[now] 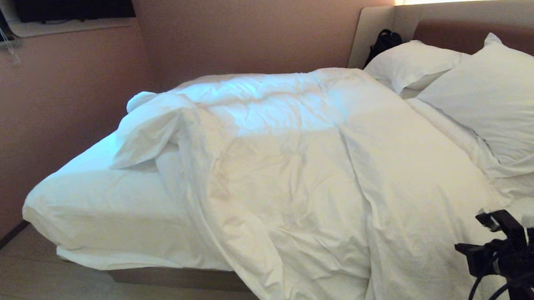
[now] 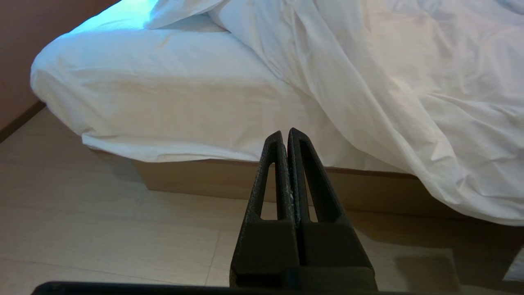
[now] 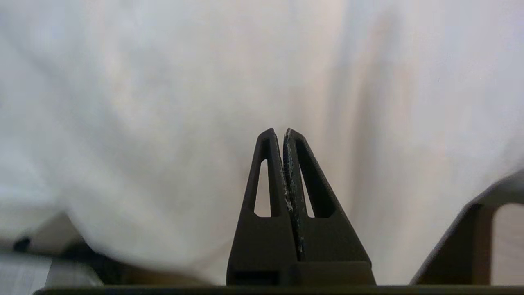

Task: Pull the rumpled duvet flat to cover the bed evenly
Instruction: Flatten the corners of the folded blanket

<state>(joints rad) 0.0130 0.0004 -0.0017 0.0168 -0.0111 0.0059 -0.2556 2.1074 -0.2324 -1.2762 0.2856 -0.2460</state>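
Pincer tips come first: the right pincer (image 3: 284,132) is clenched, its two dark fingers pressed together with nothing between them, and it points at a broad blurred spread of white duvet (image 3: 172,106) that fills nearly all of the right wrist view. In the head view the right arm shows only as dark hardware and cables at the lower right corner of the frame, in front of the near edge of the bed. The left pincer (image 2: 285,133) is likewise clenched and empty, and in its own wrist view it hangs over the pale floor (image 2: 102,229), short of the tan wooden base (image 2: 196,180), touching no cloth. It does not appear in the head view.

Beyond the pincers, the duvet (image 1: 305,166) lies rumpled across the middle of the bed (image 1: 89,202). Its near side spills over the mattress edge and hangs toward the floor at the lower centre of the head view, while its far left corner is folded back on itself in a puffy bunch at centre left. Left of that fold the fitted sheet (image 1: 93,188) lies bare as far as the foot corner of the mattress. At the right of the frame two white pillows (image 1: 500,98) lean against the padded headboard (image 1: 454,32), and the duvet's upper edge reaches just up to them. A dark bag (image 1: 383,41) sits in the corner behind the farther pillow, against the pale beige headboard panel
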